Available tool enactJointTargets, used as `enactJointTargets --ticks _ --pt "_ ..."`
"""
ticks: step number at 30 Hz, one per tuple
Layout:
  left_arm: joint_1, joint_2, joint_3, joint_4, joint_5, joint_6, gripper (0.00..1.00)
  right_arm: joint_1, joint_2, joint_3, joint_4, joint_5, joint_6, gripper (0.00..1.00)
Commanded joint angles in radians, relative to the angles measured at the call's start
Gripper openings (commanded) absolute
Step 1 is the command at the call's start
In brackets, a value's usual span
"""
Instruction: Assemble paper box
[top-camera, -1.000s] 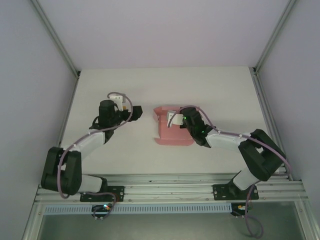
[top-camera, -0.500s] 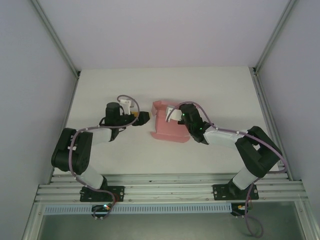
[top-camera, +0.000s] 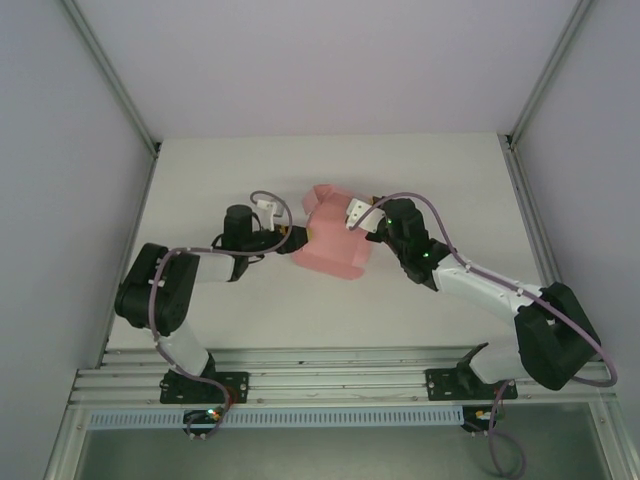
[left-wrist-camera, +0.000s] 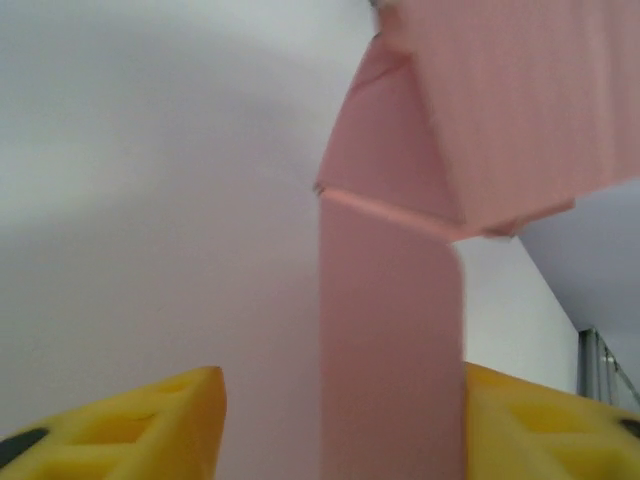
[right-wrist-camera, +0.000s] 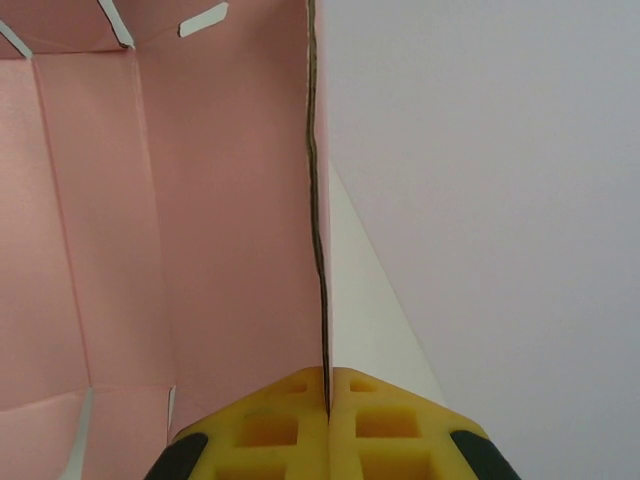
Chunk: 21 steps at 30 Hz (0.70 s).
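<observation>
Paper box (top-camera: 330, 245) sits about mid-bench, between my two arms, partly folded, pink card, and it looks tilted. Can't tell if its underside touches the bench (top-camera: 440, 170).

My right fingers (right-wrist-camera: 260, 435) are pressed together, clamped on the edge of one upright side panel (right-wrist-camera: 230, 200) of the box. The card edge runs straight up out of the seam between the pads. The inside of the box is to the left of that edge, with crease lines and a couple of slits near the top.

My left fingers (left-wrist-camera: 140, 430) are at the box's left side and stand apart. A narrow pink flap (left-wrist-camera: 390, 340) hangs down between them. It lies against the right-hand pad, with a clear gap to the left-hand pad, so there is no clamp.
</observation>
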Motion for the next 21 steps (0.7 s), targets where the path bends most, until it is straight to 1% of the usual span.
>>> enactJointTargets --ticks 1,5,6,8,10,13,16,21 --pt "-0.003 0.020 0.015 0.134 0.059 -0.051 0.43 -0.010 -0.023 -0.015 -0.030 -0.041 0.046 0.00" --pt "0.024 0.042 -0.024 0.313 0.105 -0.146 0.07 -0.029 -0.021 -0.032 -0.008 -0.042 0.065 0.00" --pt "0.031 0.051 -0.030 0.358 0.124 -0.169 0.01 -0.034 -0.024 -0.040 0.009 -0.044 0.072 0.00" --pt "0.041 0.068 -0.043 0.463 0.163 -0.228 0.00 -0.048 -0.038 -0.058 0.037 -0.069 0.088 0.00" --pt "0.046 0.084 -0.041 0.533 0.198 -0.278 0.00 -0.070 -0.062 -0.068 0.043 -0.127 0.124 0.00" --pt "0.036 0.079 -0.020 0.546 0.225 -0.301 0.00 -0.115 -0.102 -0.086 0.049 -0.233 0.191 0.00" --pt "0.024 0.049 -0.006 0.551 0.253 -0.304 0.00 -0.134 -0.133 -0.102 0.041 -0.305 0.208 0.00" --pt "-0.009 -0.012 0.014 0.558 0.313 -0.317 0.00 -0.147 -0.150 -0.108 0.023 -0.328 0.211 0.00"
